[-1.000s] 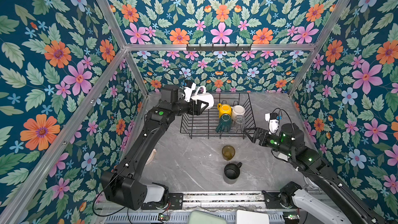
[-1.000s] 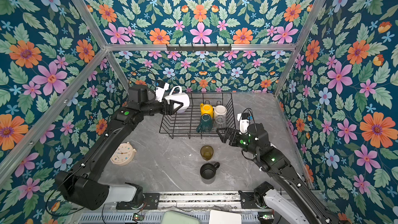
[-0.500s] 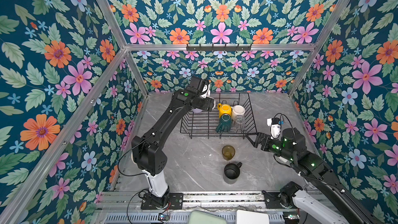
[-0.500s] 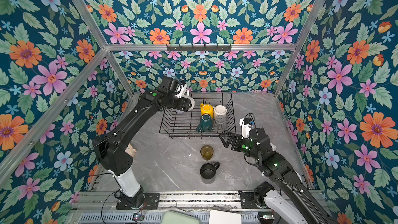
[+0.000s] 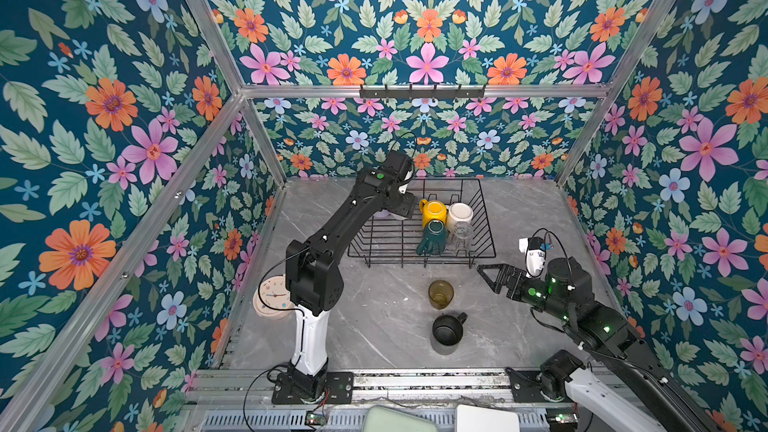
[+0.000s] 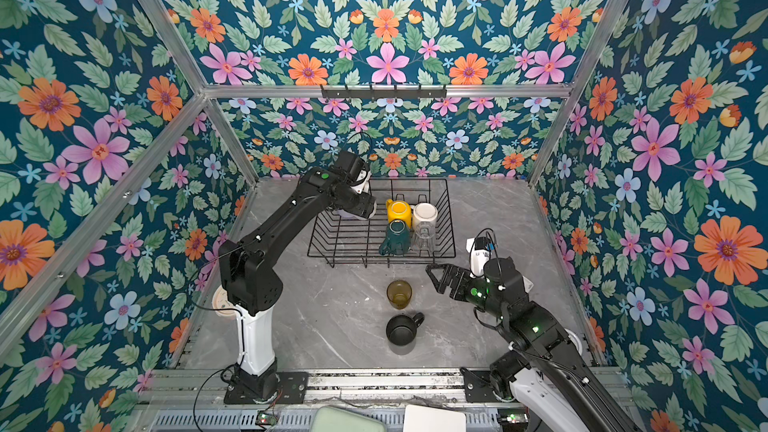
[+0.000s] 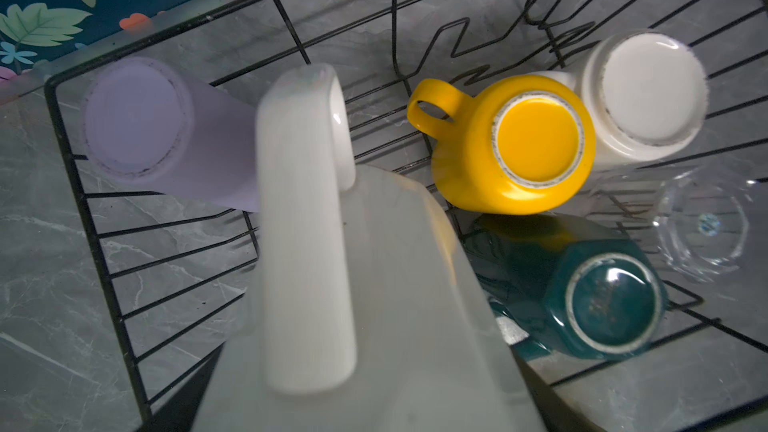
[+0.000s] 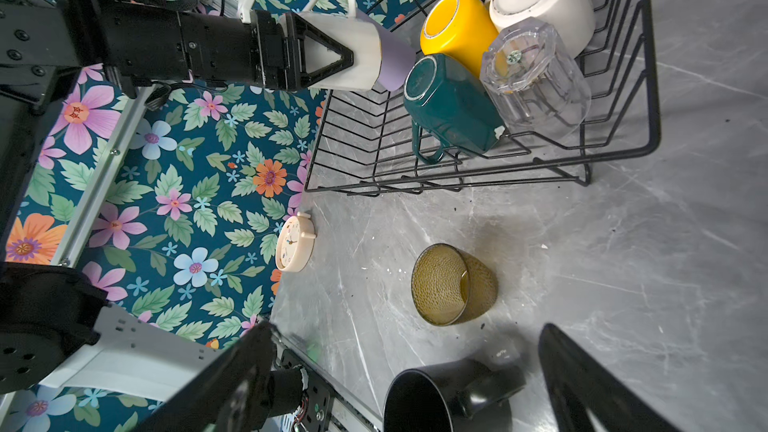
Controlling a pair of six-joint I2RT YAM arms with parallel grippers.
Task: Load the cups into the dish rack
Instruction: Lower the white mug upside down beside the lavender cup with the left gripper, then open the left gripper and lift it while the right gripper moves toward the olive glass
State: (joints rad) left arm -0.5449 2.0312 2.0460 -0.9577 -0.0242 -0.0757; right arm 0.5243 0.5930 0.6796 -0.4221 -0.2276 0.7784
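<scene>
left hand (image 8: 347,58) grips a white, broad-handled mug (image 8: 368,49); right hand (image 5: 487,277) gapes empty.

The jaws of your right arm (image 5: 559,290) stand wide apart; the amber glass (image 5: 440,293) sits near their tips on the table (image 5: 374,326), the black mug (image 5: 447,329) farther off.

No text, brand or number can be read anywhere. The round alarm clock (image 8: 293,243) stands on the desk (image 8: 623,284), apart from the dish rack (image 8: 615,151). Its dial marks are too small to read. Inside the rack, the base of the dark-green mug (image 7: 611,301) shows only faint, blurred marks.
</scene>
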